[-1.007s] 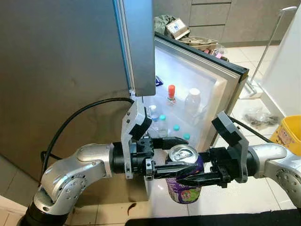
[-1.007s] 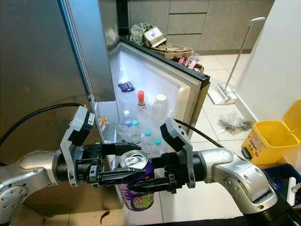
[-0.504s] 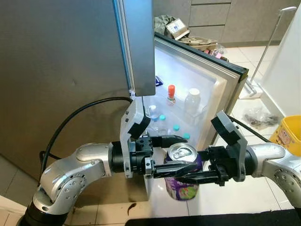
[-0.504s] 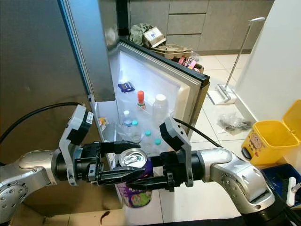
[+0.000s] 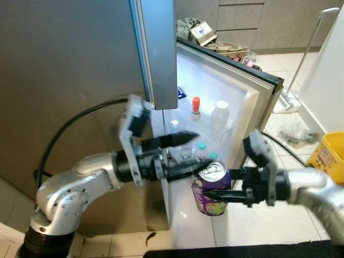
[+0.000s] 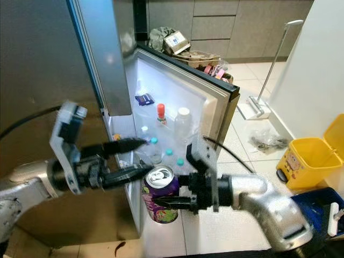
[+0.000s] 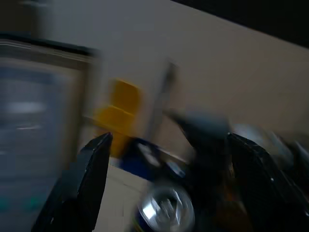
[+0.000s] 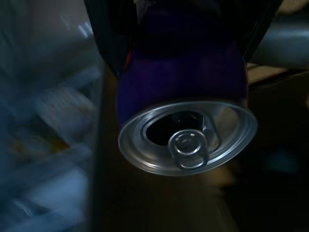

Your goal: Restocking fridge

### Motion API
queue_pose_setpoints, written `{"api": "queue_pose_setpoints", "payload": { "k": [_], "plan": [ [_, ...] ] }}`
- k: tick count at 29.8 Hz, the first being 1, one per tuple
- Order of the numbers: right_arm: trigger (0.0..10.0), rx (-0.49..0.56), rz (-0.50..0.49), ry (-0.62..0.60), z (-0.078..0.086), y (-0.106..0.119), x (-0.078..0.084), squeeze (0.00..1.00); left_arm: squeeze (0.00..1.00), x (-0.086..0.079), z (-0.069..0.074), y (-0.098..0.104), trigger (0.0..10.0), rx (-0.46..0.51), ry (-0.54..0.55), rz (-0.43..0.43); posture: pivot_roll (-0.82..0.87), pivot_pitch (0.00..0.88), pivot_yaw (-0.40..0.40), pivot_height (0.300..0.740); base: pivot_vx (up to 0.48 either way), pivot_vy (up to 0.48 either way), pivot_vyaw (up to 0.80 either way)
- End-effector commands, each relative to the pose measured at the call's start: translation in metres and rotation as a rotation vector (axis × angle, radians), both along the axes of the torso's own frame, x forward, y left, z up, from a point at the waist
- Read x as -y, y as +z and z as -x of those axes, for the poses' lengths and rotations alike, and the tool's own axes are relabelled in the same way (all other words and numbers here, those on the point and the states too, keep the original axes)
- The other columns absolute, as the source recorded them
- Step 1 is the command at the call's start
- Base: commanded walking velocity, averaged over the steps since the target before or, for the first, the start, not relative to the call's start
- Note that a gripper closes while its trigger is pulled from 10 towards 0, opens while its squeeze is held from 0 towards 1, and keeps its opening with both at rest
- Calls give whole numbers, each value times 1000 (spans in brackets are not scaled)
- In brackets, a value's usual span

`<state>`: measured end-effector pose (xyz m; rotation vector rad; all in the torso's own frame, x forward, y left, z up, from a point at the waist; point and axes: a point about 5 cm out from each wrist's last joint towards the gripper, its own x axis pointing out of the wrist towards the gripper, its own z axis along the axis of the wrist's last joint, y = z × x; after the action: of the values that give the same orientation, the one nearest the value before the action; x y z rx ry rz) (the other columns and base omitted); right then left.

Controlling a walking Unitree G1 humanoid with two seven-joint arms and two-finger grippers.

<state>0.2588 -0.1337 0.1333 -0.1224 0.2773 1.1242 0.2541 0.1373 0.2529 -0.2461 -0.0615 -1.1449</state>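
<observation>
Purple can held in front of the open fridge

The right gripper point(image 5: 212, 194) has its fingers clamped on the purple can point(image 5: 212, 187), tilted, before the fridge door point(image 5: 231, 102). The left gripper point(image 5: 188, 153), just above and beside the can, spreads its fingers wide, holding nothing. Beyond, bottles point(image 5: 220, 115) stand along the door shelf's edge.

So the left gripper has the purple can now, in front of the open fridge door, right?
Not quite: the right gripper holds the purple can, as the right eye view shows. The left gripper is open, its fingers above and beside the can's top. The rest stands: the can is in front of the open fridge door.
</observation>
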Motion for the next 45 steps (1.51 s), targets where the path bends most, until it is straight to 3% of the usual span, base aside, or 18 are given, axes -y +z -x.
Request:
{"api": "queue_pose_setpoints", "payload": {
  "k": [1,3,4,6,8,11,16,17,20,24,27,28,30,35,37,40,45],
  "plan": [
    [10000,46,33,-22,-2,0,1,0,0,-1,-2,-5,10000,-17,31,2,-88,92,19,740,0,0,0],
    [10000,61,29,-170,-10,-12,4,0,0,1,-4,-14,10000,-37,74,-19,-91,90,16,740,0,0,0],
    [10000,61,29,-170,-10,-12,4,0,0,1,-4,-14,10000,-37,74,-19,-91,90,16,740,0,0,0],
    [10000,109,55,-395,-25,-25,17,0,0,7,-1,-24,10000,-53,91,-45,-94,89,18,740,0,0,0],
    [10000,119,61,-457,-28,-29,21,0,0,9,-1,-27,10000,-60,94,-49,-95,88,18,740,0,0,0],
    [10000,270,74,-747,-51,-19,52,0,0,15,1,-43,10000,-85,132,-122,-93,87,21,740,0,0,0],
    [10000,368,68,-883,-62,-7,68,0,0,17,3,-57,10000,-85,165,-201,-91,90,26,740,0,0,0],
    [10000,455,77,-952,-65,2,74,0,0,18,0,-71,10000,-95,237,-263,-93,92,26,740,0,0,0],
    [10000,513,84,-1007,-66,4,76,0,0,17,-3,-87,10000,-110,335,-317,-100,94,26,740,0,0,0],
    [10000,424,44,-1087,-56,-25,70,0,0,9,-2,-124,10000,-159,569,-388,-108,98,21,740,0,0,0],
    [10000,353,41,-1133,-45,-51,63,0,0,0,4,-155,10000,-249,725,-433,-101,98,15,740,0,0,0],
    [10000,353,41,-1133,-45,-51,63,0,0,0,4,-155,10000,-249,725,-433,-101,98,15,740,0,0,0],
    [10000,278,35,-1176,-36,-71,60,0,0,-10,8,-183,10000,-311,823,-529,-100,96,12,740,0,0,0],
    [10000,227,86,-1190,-24,-93,54,0,0,-19,15,-212,10000,-352,883,-648,-97,94,9,740,0,0,0],
    [10000,165,109,-1201,-16,-109,51,0,0,-24,20,-229,10000,-343,877,-737,-100,89,10,740,0,0,0],
    [10000,69,221,-1188,9,-143,49,0,0,-41,31,-262,10000,-409,919,-851,-109,82,7,740,0,0,0],
    [10000,31,312,-1187,28,-162,52,0,0,-51,40,-279,10000,-414,930,-925,-112,78,6,740,0,0,0]
  ]
}}
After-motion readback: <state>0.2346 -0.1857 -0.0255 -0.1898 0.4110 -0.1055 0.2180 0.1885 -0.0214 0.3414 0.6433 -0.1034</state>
